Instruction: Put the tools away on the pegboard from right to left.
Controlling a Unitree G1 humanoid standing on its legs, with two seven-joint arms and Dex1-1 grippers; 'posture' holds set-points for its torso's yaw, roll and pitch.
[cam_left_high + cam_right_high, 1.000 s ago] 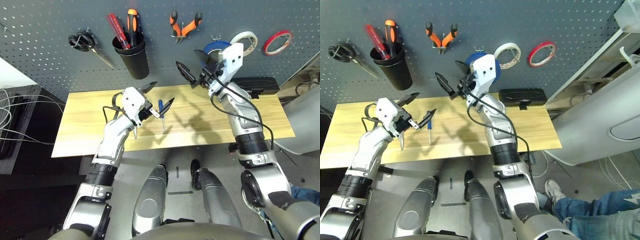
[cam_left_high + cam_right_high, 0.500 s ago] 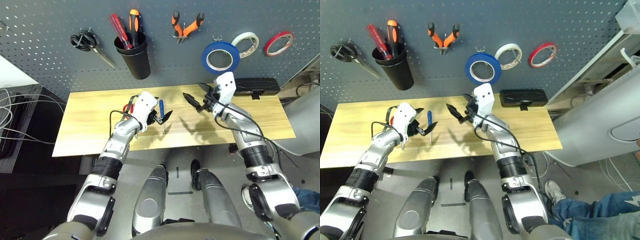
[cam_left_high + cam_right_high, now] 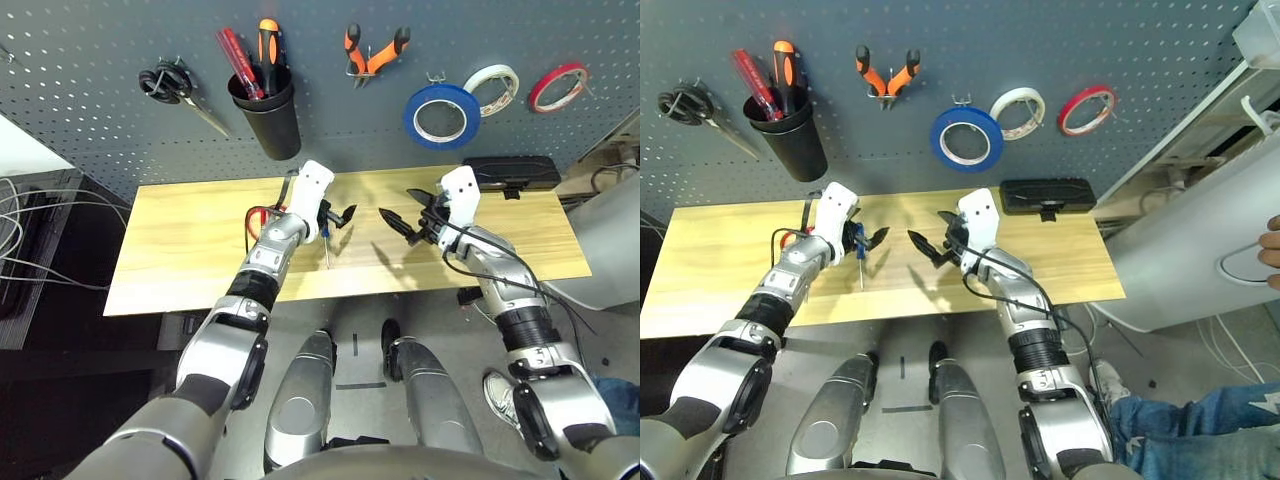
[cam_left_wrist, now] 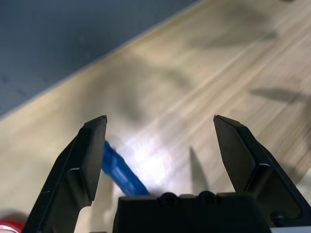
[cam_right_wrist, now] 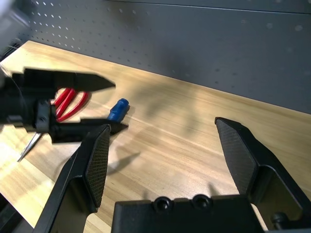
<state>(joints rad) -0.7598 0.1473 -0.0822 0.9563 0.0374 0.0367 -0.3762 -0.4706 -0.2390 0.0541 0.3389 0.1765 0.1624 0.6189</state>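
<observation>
On the pegboard [image 3: 90, 120] hang the orange-and-black pliers [image 3: 372, 50] and, further right, the blue tape roll [image 3: 440, 115]. The small blue-handled screwdriver [image 3: 324, 240] lies on the wooden table [image 3: 170, 250]. My left gripper [image 3: 338, 218] hovers open right over its handle [image 4: 119, 167], fingers [image 4: 90, 160] either side and not closed on it. The red-handled scissors [image 3: 256, 214] lie just left of it, partly under my left forearm. My right gripper [image 3: 400, 208] stands open and empty over the table's middle, facing the left one.
Black-handled scissors [image 3: 170, 85] and a black cup [image 3: 268, 115] of screwdrivers hang at the board's left. White tape [image 3: 490, 88] and red tape [image 3: 555, 85] hang at the right. A black box [image 3: 510, 170] sits at the table's back right. A person's leg [image 3: 1200, 420] shows at the lower right.
My right gripper came down from the blue tape on the pegboard to low over the table. My left gripper reached right, onto the screwdriver's handle. Both stayed open.
</observation>
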